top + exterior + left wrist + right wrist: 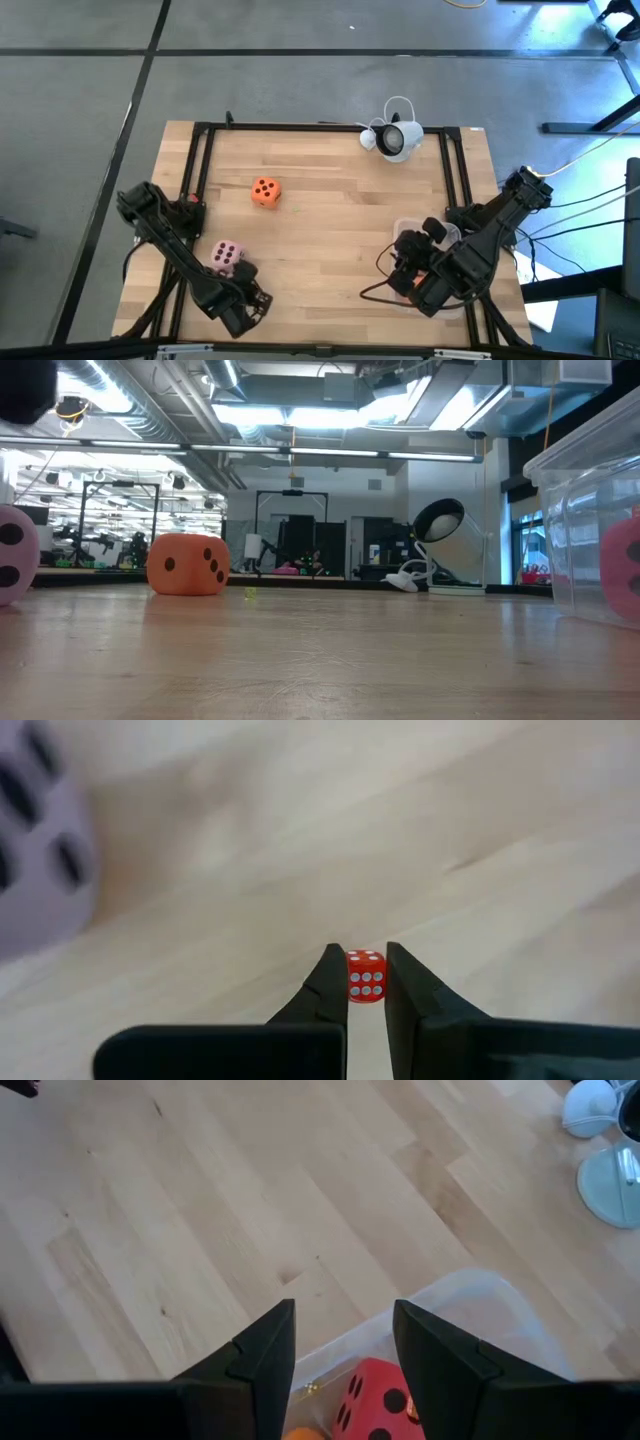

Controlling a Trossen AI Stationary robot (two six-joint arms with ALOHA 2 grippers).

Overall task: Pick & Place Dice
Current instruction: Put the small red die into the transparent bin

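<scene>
We have the left claw (362, 982) clamped on a tiny red die (366, 976) with white pips, which sits between its 2 fingertips just above the table (340, 215). It looks hard, light and slick, so we judge a square pinch on 2 flat faces best. The right claw (345, 1348) hangs apart above the clear bin (470, 1312), holding nothing.

My pale wooden table (340, 200), an orange die (265, 191) on it, a pink die (227, 256), a clear tub (408, 228), a white lamp (392, 138)
</scene>
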